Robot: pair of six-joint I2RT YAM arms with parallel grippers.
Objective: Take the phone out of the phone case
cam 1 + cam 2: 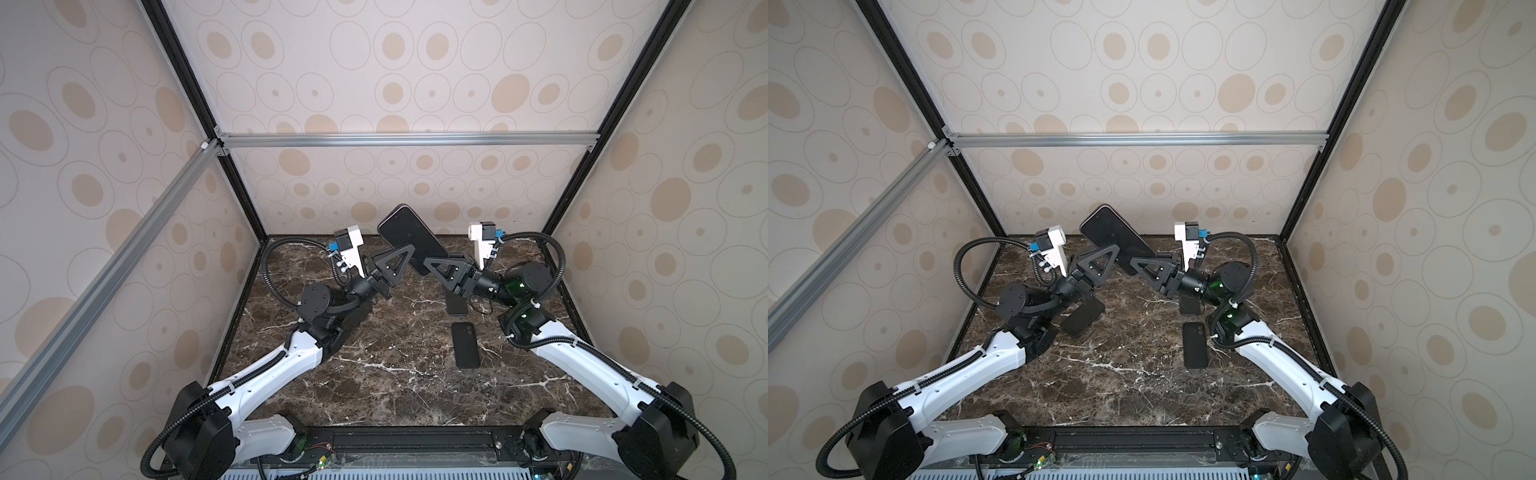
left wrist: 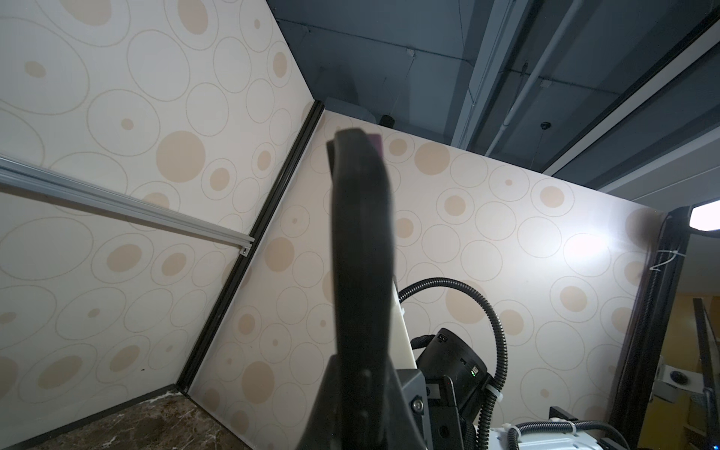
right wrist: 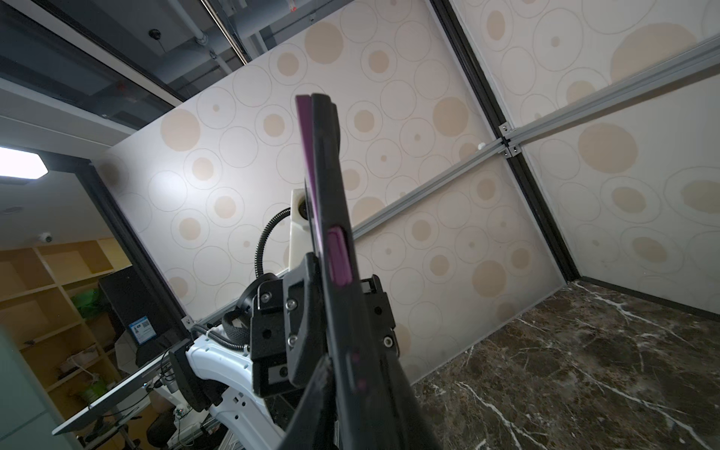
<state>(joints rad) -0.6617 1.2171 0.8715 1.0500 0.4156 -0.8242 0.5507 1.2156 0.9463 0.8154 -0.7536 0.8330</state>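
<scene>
Both top views: the phone (image 1: 407, 232) (image 1: 1115, 235) is lifted clear of the brown marble surface (image 1: 374, 374) (image 1: 1121, 395), over its far middle, dark screen toward the camera, top end tilted up and to the far left. My left jaws (image 1: 409, 251) (image 1: 1111, 249) meet its left long edge near the lower end. My right jaws (image 1: 429, 262) (image 1: 1136, 262) meet that lower end from the right. The fingertips of the two sets are just beside each other. A black handset (image 1: 465, 345) (image 1: 1195, 345) lies flat on the surface, back up, right of centre and nearer than the lifted phone. A second dark handset (image 1: 456, 305) (image 1: 1190, 305) lies just beyond it, partly under my right wrist. In a top view a third dark handset (image 1: 1084, 318) lies flat under my left arm, left of centre. Left wrist view: the black phone case (image 2: 360, 233) runs edge-on up out of my left jaws (image 2: 362, 370), which are pinched tight on it, no gap. A purple sliver of the phone (image 2: 376, 140) shows at the case's top end. Right wrist view: my right jaws (image 3: 354, 370) are narrow and pressed on the phone case (image 3: 331, 175), holding it. The phone's purple edge (image 3: 307, 156) stands slightly apart from the case at the top end. A purple side button shows through the case wall. My left jaws clamp the same case just beyond mine.
</scene>
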